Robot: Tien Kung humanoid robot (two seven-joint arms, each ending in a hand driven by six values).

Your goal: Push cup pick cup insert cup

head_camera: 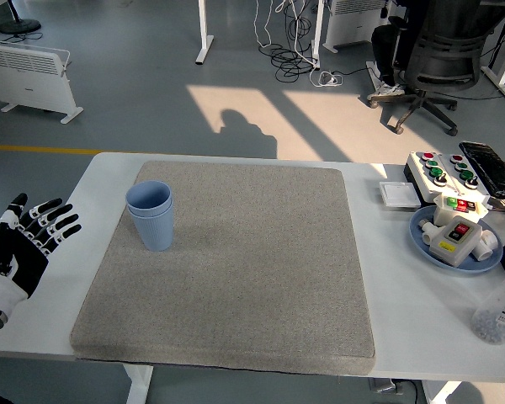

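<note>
Hovering left of the nested cups [151, 215], left hand [27, 246] spread, empty.

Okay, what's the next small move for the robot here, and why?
Probably none toward the cups: the blue cups already sit nested upright on the grey mat, and the left robot hand is open, holding nothing, off to their left. It should likely settle to rest.

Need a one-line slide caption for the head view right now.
Nested blue cups stand on the grey mat; open left hand at table's left edge.
</note>
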